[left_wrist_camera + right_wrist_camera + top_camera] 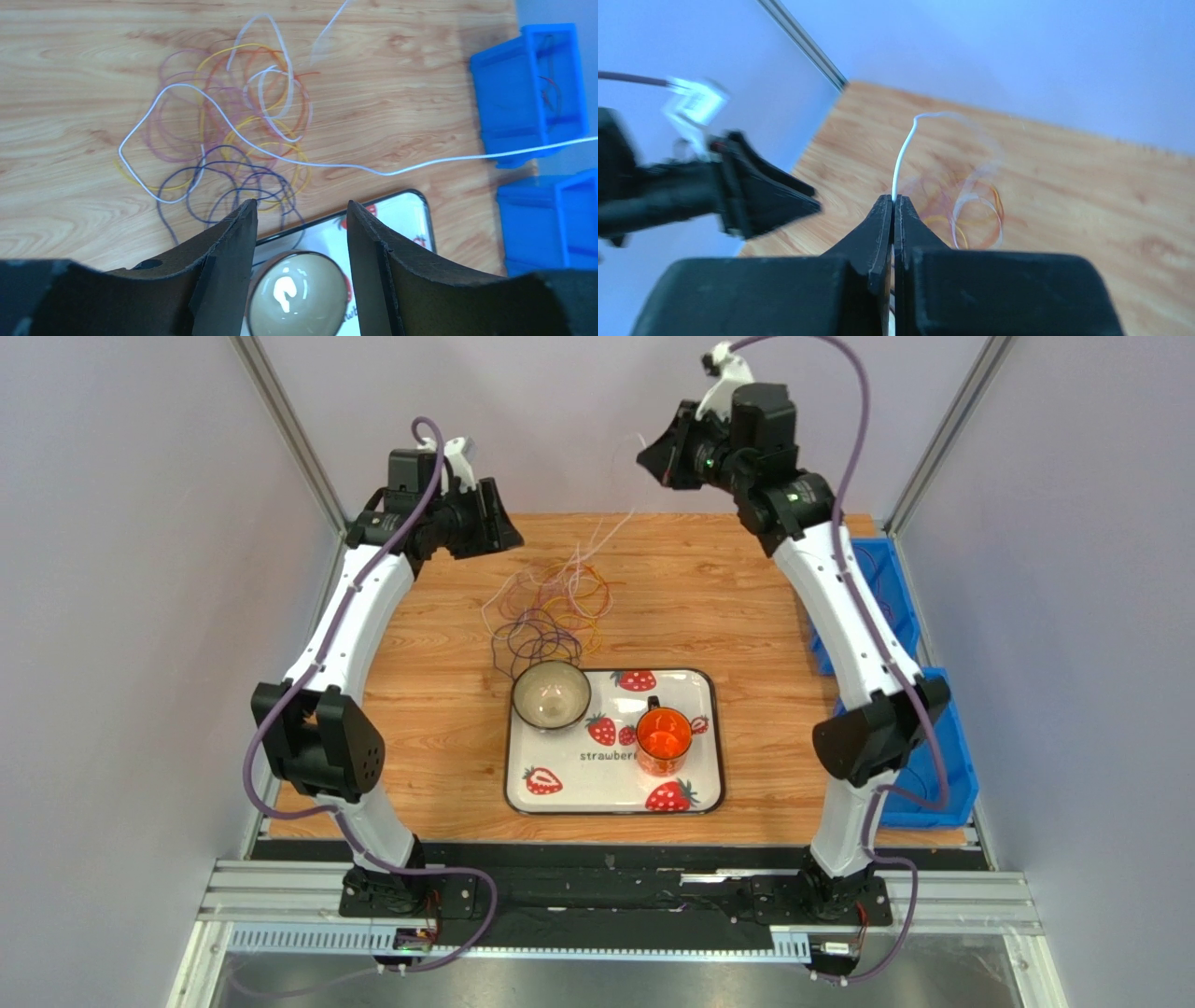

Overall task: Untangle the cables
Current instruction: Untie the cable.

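Right end effector (893,203) pinching white cable (901,157), bowl (550,697) nearby

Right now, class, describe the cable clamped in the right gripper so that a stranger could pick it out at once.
On the wooden table, beyond the strawberry tray, lies a tangle of cables. One white cable runs out of it up to the right gripper, which is shut on it. Its purple, orange and yellow neighbours lie loose, held by nothing.

Cables (550,616): thin loops, purple, orange, yellow, pink, overlapped in loose tangle, flat on wooden table (716,588). White cable (393,170): threaded through tangle, raised off toward right, pinched between closed jaws of right gripper (893,203).
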{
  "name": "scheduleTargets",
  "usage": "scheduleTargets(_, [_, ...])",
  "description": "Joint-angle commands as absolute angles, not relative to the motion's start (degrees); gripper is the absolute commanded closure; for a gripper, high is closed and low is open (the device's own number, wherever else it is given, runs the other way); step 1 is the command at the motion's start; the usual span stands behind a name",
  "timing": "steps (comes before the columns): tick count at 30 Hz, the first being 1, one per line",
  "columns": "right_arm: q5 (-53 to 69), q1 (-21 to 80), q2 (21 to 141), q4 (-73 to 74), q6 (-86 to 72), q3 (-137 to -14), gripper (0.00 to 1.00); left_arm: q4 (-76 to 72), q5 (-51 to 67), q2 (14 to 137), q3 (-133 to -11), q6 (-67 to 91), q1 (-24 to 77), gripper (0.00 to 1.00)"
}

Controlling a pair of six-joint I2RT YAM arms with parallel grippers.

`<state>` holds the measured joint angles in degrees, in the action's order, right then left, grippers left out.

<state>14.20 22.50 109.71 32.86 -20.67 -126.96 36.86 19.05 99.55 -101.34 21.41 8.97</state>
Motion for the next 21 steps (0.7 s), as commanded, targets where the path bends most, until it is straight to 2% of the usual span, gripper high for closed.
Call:
scheduleTargets(1, [15.38,23.29,104.51,28.39,-18.90,-131.56,1.00,33.93,22.50,95.02,-101.52,22.94,10.80,0.41])
scheduleTargets(8, [14.33,23.29,103.54,27.51,-19.60,-140.44,1.00,31.39,24.08,92.55,-97.57,26.98,13.53,0.37])
scheduleTargets(14, [13.97,23.29,100.12,25.23,-20.13,-136.76,1.00,23.13,27.07,92.55,-90.45,35.76,15.64,0.29])
scheduleTargets(21, [13.89,23.29,98.79,25.93,-19.34,-135.09,1.00,19.25,26.10,94.74,-84.73,45.69,19.94,0.29])
